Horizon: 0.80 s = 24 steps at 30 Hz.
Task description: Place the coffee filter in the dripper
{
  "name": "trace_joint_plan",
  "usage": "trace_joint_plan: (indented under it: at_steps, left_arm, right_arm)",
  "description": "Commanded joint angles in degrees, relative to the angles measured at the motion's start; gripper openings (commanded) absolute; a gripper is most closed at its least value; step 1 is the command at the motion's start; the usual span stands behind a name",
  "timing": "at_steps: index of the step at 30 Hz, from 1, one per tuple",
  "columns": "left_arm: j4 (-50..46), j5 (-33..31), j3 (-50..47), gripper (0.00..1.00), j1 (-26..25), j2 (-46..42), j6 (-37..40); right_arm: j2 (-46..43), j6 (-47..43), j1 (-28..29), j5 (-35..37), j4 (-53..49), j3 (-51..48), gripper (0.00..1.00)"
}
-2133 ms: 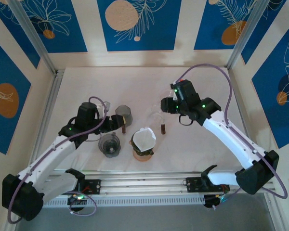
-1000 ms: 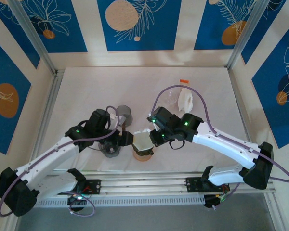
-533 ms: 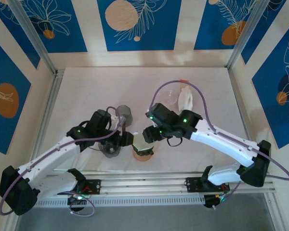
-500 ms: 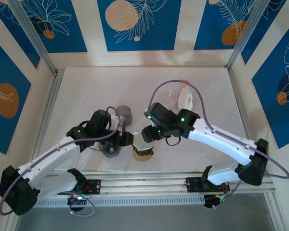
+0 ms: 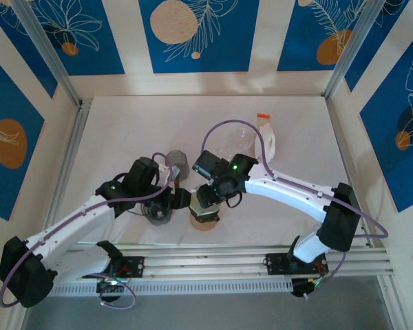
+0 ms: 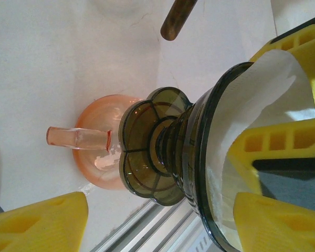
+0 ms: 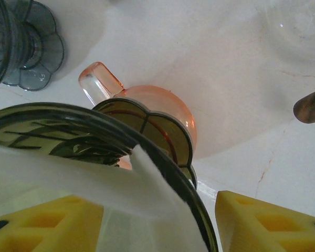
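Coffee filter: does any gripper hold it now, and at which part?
No, nothing holds it. The filter lies in the dripper; the right gripper is open, its fingers wide apart across the rim.

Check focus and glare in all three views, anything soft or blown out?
Top external: even light, soft shadows, no blur; the white tabletop runs bright. Left wrist: smoked glass dripper sharp with small highlights, left end effector's yellow fingers softer near the lens. Right wrist: white paper coffee filter soft and nearly blown out; pink glass cup in focus.
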Motion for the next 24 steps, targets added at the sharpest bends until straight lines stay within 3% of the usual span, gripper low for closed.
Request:
trace_joint_plan:
  at_steps: [1,24]
  left_arm:
    - [0.7,-0.1,-0.7,0.74,-0.5,0.3,-0.3]
    - [0.9,-0.3,-0.9,0.75,-0.5,0.4,-1.0]
  right_arm:
    - [1.2,0.0,0.4,-0.3,-0.6,-1.5,0.59]
    - [5.9,-0.3,0.6,1.6,2.4,-4.3,0.57]
